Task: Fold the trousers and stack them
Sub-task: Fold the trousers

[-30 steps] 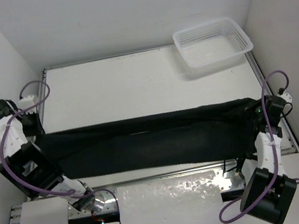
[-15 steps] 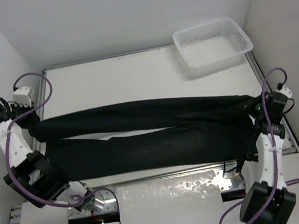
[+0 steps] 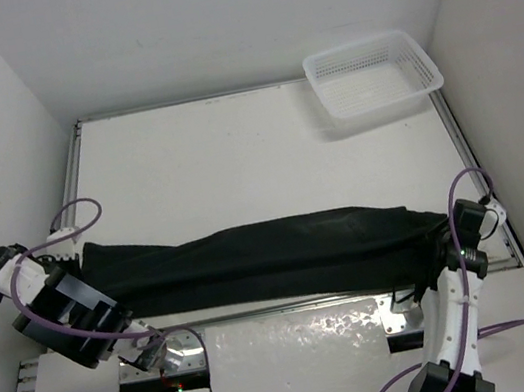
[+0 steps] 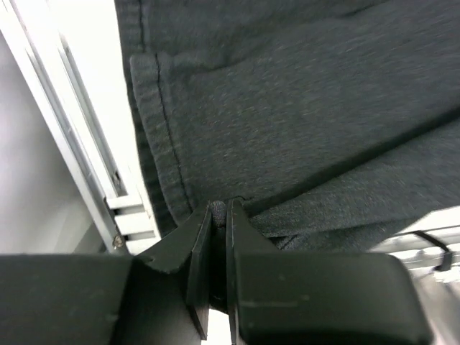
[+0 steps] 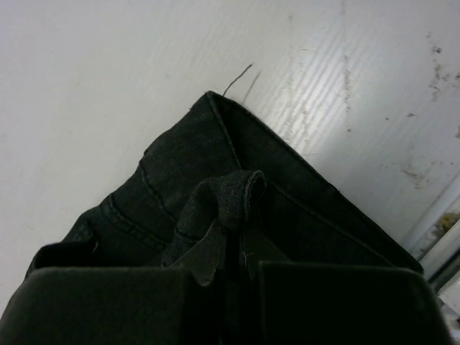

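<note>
The black trousers (image 3: 263, 260) lie as one long narrow band across the near part of the table, one leg folded over the other. My left gripper (image 3: 80, 256) is shut on the trousers' left end; in the left wrist view its tips (image 4: 218, 210) pinch a fold of the dark fabric (image 4: 302, 129) beside the stitched hem. My right gripper (image 3: 443, 230) is shut on the right end; the right wrist view has a roll of the waistband (image 5: 237, 190) squeezed between its tips (image 5: 233, 231).
A white mesh basket (image 3: 373, 75) stands at the far right corner of the white table (image 3: 234, 150). Metal rails (image 3: 471, 169) run along the table's left and right edges. White walls close in on three sides.
Both grippers pulled the far leg toward the near edge, laying it over the near one. The two spread legs are now one narrow band. Both arms dropped lower and nearer.
</note>
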